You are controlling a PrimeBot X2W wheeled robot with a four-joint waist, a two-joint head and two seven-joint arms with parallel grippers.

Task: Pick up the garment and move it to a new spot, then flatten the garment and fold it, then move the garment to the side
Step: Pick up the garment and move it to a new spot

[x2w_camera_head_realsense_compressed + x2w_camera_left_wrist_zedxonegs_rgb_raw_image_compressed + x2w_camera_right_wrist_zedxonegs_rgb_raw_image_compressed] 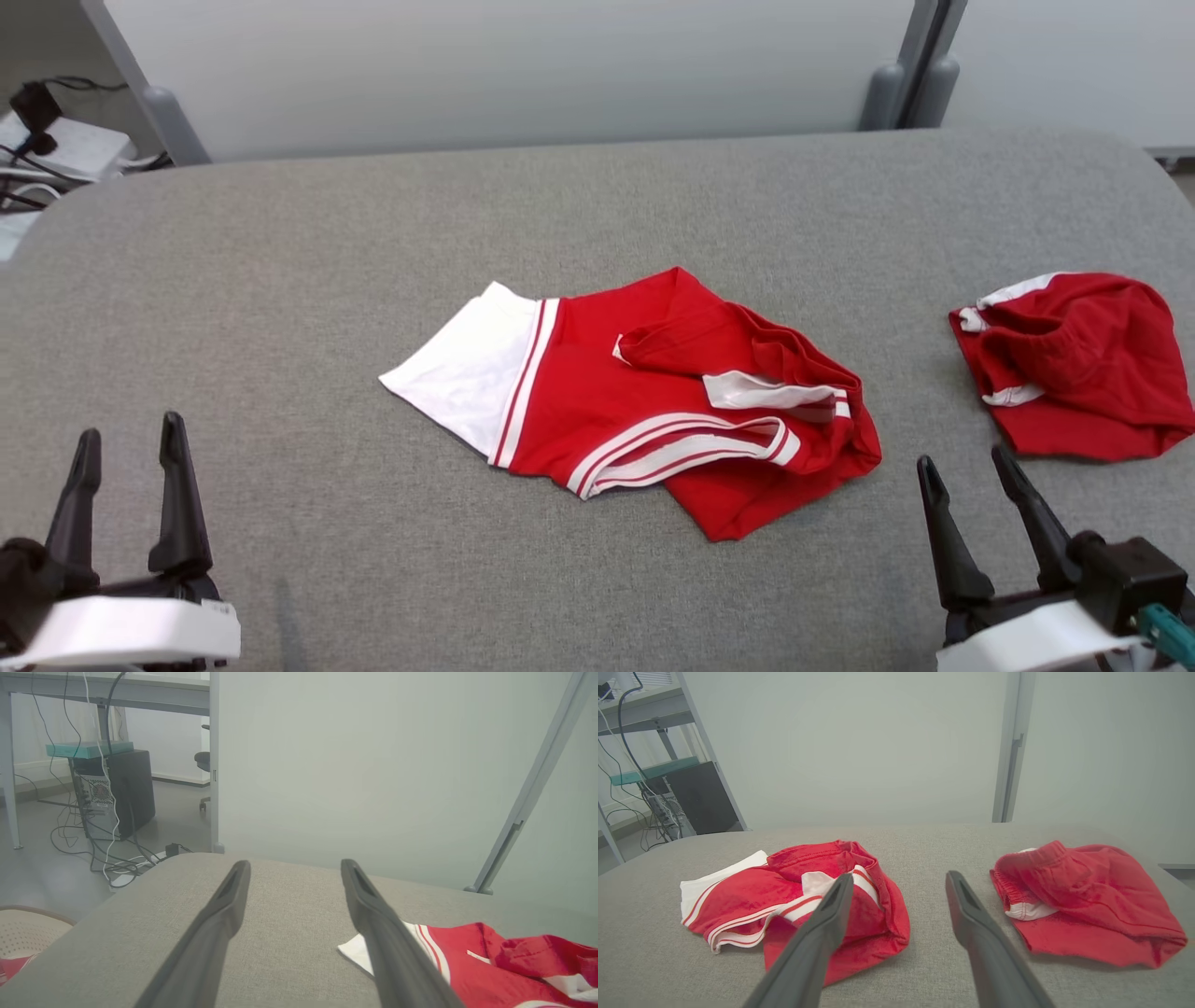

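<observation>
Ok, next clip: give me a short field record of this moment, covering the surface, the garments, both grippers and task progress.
surface: grey fabric-covered table
centre garment: red cloth garment with white panel and white stripes, crumpled and lapped over itself, mid-table
second garment: plain red crumpled garment with white trim, on the table's right side, apart from the first
left gripper: open, empty, at lower left, clear of the cloth
right gripper: open, empty, at lower right, touching neither garment
task progress: centre garment not yet flattened or folded
</observation>
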